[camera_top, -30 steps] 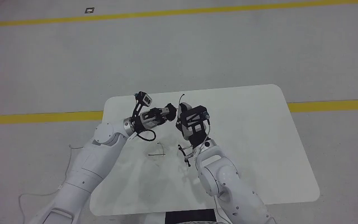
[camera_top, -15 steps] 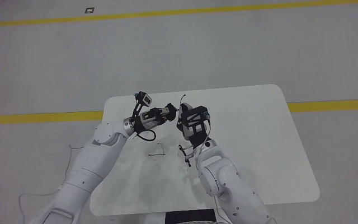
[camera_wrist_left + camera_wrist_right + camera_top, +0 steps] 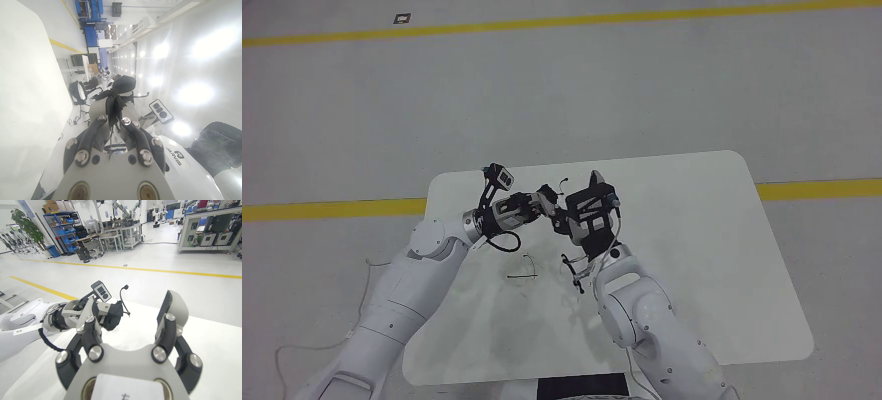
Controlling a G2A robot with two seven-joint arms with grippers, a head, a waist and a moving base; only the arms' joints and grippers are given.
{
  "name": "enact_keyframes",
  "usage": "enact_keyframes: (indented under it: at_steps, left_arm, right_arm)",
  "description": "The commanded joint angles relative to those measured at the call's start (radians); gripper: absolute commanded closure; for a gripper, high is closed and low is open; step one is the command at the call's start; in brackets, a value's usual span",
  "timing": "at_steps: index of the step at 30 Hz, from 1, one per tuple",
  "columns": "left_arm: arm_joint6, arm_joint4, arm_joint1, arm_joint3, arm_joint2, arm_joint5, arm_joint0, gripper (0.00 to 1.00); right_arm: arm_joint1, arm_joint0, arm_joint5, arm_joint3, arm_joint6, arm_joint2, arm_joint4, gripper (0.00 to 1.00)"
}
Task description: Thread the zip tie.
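**Top view.** The left hand [image 3: 544, 203] and the right hand [image 3: 564, 213] are held close together above the far left part of the white bench [image 3: 692, 250]. The zip tie [image 3: 562, 185] is seen as a thin black curl rising between them. Against the frames of a second ago, the right hand is found turned and drawn slightly back, and the tie stands lower and more bent. A thin black loop [image 3: 526, 269] is noted lying on the bench nearer the robot; what it is cannot be told.

**Left wrist view.** The left hand [image 3: 113, 98] is pressed together, its fingertips wrapped in black mesh [image 3: 122, 83]. The strap of the zip tie [image 3: 110, 139] is pinched between the fingers and runs back towards the wrist.

**Right wrist view.** The right hand [image 3: 130, 299] is spread wide and nothing is held in it. Beyond it the left hand [image 3: 115, 315] is seen above the bench [image 3: 189, 332], with the zip tie [image 3: 120, 294] projecting from its wrapped tips: one end arches up to a small knob, the other points out short. No closed loop is formed.

**Judgement.** Any hold by the right hand appears to have been given up, so the tie is carried by the left hand alone. Threading is taken as not yet done; a fresh grip on a free end is probably needed.
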Motion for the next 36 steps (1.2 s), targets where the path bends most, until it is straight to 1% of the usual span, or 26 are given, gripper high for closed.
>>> enact_keyframes:
  at_steps: [1,4,9,16,21,29,36]
  left_arm:
    - [0.000,0.000,0.000,0.000,0.000,0.000,0.000,1.00]
    - [0.000,0.000,0.000,0.000,0.000,0.000,0.000,1.00]
    - [0.000,0.000,0.000,0.000,0.000,0.000,0.000,1.00]
    - [0.000,0.000,0.000,0.000,0.000,0.000,0.000,1.00]
    - [0.000,0.000,0.000,0.000,0.000,0.000,0.000,1.00]
    - [0.000,0.000,0.000,0.000,0.000,0.000,0.000,1.00]
    - [0.000,0.000,0.000,0.000,0.000,0.000,0.000,1.00]
  right_arm:
    - [0.000,0.000,0.000,-0.003,0.000,-0.003,-0.002,0.53]
    - [0.000,-0.002,0.000,-0.013,-0.001,-0.006,-0.004,0.66]
    - [0.000,-0.010,0.000,-0.028,-0.003,-0.009,0.010,1.00]
    - [-0.001,-0.010,-0.002,-0.033,0.003,-0.007,0.053,1.00]
    - [-0.002,-0.003,0.002,-0.028,0.002,-0.011,0.062,1.00]
    - [-0.003,0.004,0.003,-0.021,0.001,-0.019,0.062,1.00]
    - [-0.002,0.009,0.004,-0.005,0.006,-0.022,0.034,1.00]
